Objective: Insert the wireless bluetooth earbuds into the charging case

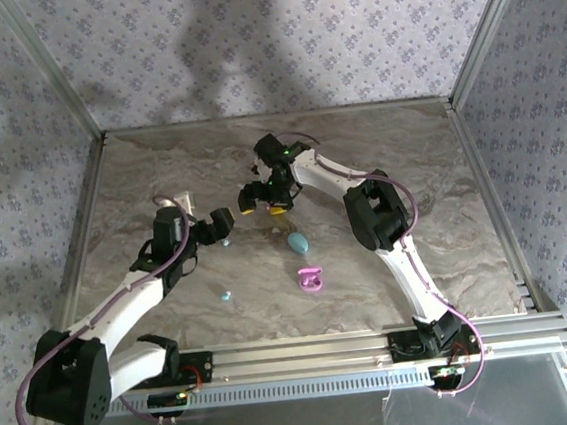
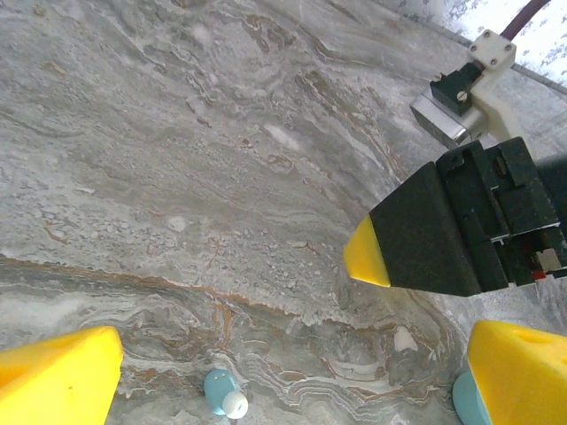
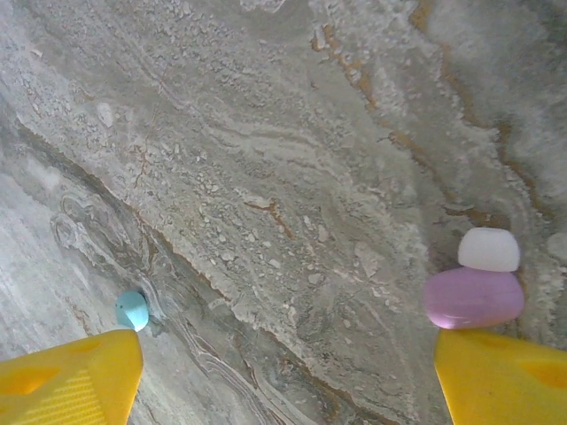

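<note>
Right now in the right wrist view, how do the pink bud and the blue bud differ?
Colour: the pink earbud is pale pink, the blue earbud light blue. The pink earbud shows a white tip; the blue earbud shows none. The pink earbud lies by the fingertip at image right, the blue earbud by the one at image left. Both lie loose on the marble table.

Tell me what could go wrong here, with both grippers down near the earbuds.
1. The pink earbud sits right at one jaw tip of the open right gripper, not centred; closing may flick it away.
2. The right gripper's jaw hangs close to the open left gripper; they may collide.
3. The blue earbud near the left jaws is tiny and glossy; it may slip.
</note>
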Controlling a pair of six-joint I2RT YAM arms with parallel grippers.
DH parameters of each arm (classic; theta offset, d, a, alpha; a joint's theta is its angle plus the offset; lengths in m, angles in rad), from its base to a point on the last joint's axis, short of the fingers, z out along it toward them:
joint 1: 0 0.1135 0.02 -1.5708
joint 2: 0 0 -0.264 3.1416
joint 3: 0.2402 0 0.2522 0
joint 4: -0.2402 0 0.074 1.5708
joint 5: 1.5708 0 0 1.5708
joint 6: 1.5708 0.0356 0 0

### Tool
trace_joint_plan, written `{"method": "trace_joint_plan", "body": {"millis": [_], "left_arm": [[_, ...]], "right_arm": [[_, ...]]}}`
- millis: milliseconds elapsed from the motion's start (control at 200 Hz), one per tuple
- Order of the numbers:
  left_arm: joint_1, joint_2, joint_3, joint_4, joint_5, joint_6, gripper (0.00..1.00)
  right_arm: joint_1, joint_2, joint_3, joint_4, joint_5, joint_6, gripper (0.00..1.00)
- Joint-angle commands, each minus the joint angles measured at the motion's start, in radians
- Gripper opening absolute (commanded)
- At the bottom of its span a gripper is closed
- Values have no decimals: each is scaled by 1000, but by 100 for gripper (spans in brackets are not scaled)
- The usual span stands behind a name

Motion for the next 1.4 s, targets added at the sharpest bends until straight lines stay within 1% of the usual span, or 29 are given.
{"method": "trace_joint_plan", "body": {"millis": [0,100,275,400,550,730,905,989,1204,1394], "left_arm": [[-2,-40,-14,13,-48,8,100],[21,-50,-31,27,-38,-19,100],[90,-4,-48,82,66,-84,100],[117,24,-57,111,105,-110,100],[122,37,-57,120,115,-116,100],[122,44,-60,126,120,-116,100],[124,41,-59,125,120,-112,100],[123,41,-58,123,120,-112,100],[124,44,-55,122,128,-111,100],[123,45,-55,123,129,-111,100]], "right_arm": [[13,-45,8,0,-34,13,88],[19,-84,-6,0,-17,-7,88],[6,-154,-13,-41,104,-107,87],[-34,-139,20,-63,144,-150,87],[-70,-57,102,-58,86,-147,85],[-74,60,226,-49,27,-127,82],[-73,145,300,-42,-39,-104,78],[-72,167,311,-41,-68,-97,77],[-66,190,302,-68,-76,-102,76],[-63,166,245,-72,-77,-111,76]]}}
